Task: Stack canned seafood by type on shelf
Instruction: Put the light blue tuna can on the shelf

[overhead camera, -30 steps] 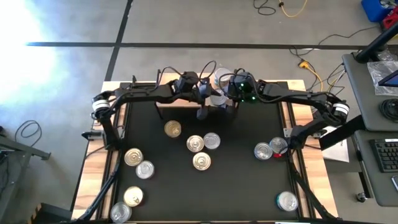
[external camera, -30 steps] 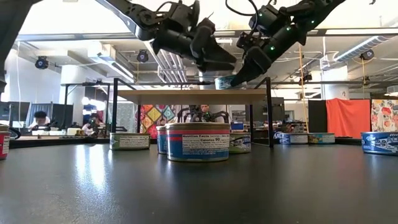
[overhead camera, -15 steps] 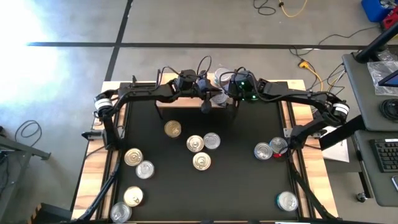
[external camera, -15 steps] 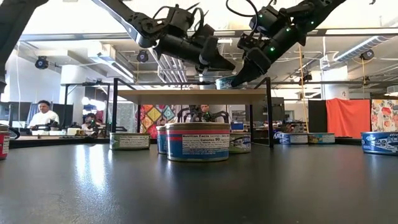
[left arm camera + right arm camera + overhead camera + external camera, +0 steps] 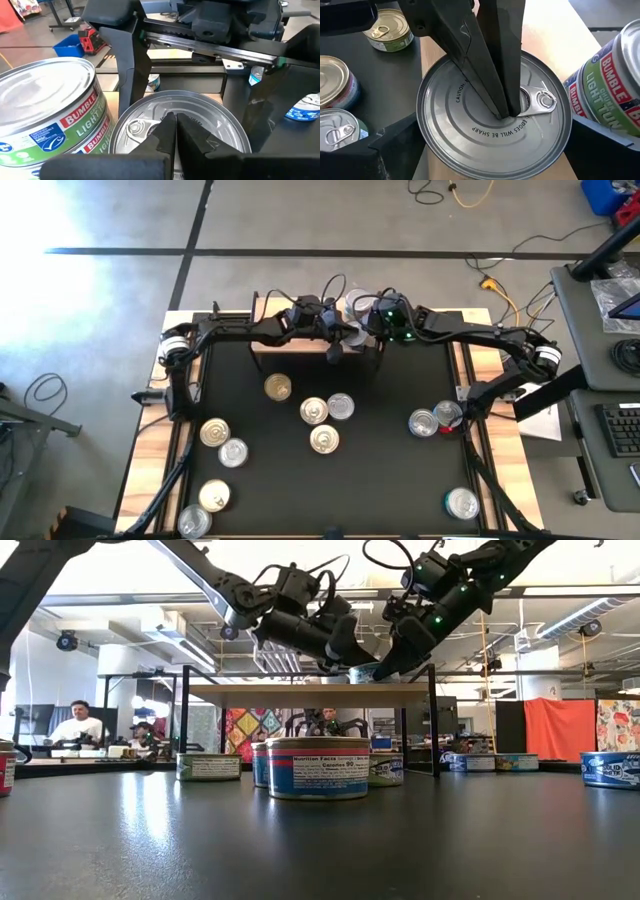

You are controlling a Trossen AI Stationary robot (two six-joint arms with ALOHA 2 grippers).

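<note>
- Shelf point(image 5: 300, 350) at the table's far edge carries only a few cans; a Bumble Bee can point(image 5: 47, 115) stands beside a silver-lidded can point(image 5: 495, 117).
- Roughly ten cans point(image 5: 324, 439) lie loose on the table, unsorted.
- Right gripper point(image 5: 485, 150) straddles the silver-lidded can, jaws wide.
- Left gripper point(image 5: 174, 131), fingers together, tips press its lid.
- Judgement: early stage.

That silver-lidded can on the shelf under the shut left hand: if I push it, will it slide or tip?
Probably slide, not tip: the can is squat and sits flat on the shelf. Its smooth lid looks slippery, so the shut left hand pressing there may skid. The Bumble Bee tuna can stands close beside it and could get nudged; the right hand straddles it, open.
</note>
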